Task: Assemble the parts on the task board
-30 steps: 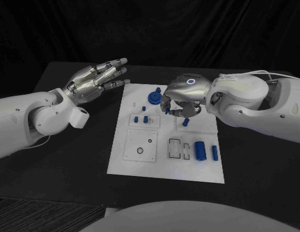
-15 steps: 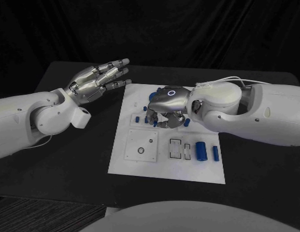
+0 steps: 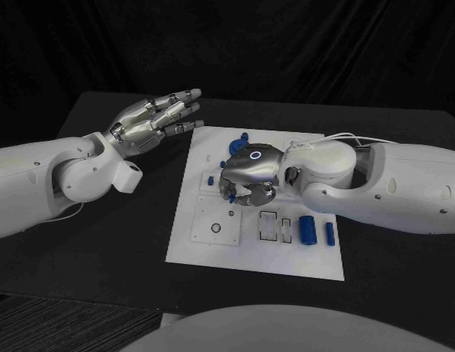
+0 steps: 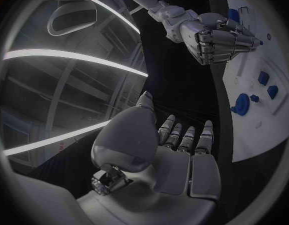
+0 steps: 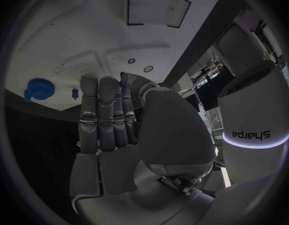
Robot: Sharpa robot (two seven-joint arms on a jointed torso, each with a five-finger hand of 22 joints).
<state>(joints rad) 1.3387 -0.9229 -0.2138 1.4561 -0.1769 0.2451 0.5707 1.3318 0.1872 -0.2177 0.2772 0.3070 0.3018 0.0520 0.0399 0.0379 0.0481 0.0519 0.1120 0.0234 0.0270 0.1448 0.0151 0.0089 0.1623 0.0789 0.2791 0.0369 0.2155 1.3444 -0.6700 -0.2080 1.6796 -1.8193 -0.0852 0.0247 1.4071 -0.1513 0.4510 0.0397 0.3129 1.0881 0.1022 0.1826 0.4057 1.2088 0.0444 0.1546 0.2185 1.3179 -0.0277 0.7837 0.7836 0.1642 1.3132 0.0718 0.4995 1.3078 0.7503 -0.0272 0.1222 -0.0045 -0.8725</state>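
Head view: the task board [image 3: 250, 253] lies in the middle of the desk [image 3: 90, 242], and the job looks early. Several blue parts are loose on it: a long cylinder [image 3: 306, 229] and a slimmer piece [image 3: 329, 232] lie flat toward the board's right edge, beside two unfilled slots [image 3: 267, 224]. A square plate [image 3: 215, 221] with its holes sits toward the board's left edge, nothing standing in it. At the board's far end a round blue part [image 4: 241, 103] seems seated on the board, with smaller blue pieces [image 4: 267, 84] close by; whether those are fitted or merely resting I cannot tell.

The right robot hand [image 3: 248, 178] is over the board's middle, back uppermost, fingers curled down toward the board. Something blue shows at its fingers [image 5: 122, 85] in the right wrist view (a held part, or one lying beyond them; I cannot tell which), so its hold stays uncertain.

The left robot hand [image 3: 155, 122] hovers over the bare desk off the board's far left corner, fingers straight and spread, holding nothing and touching nothing.
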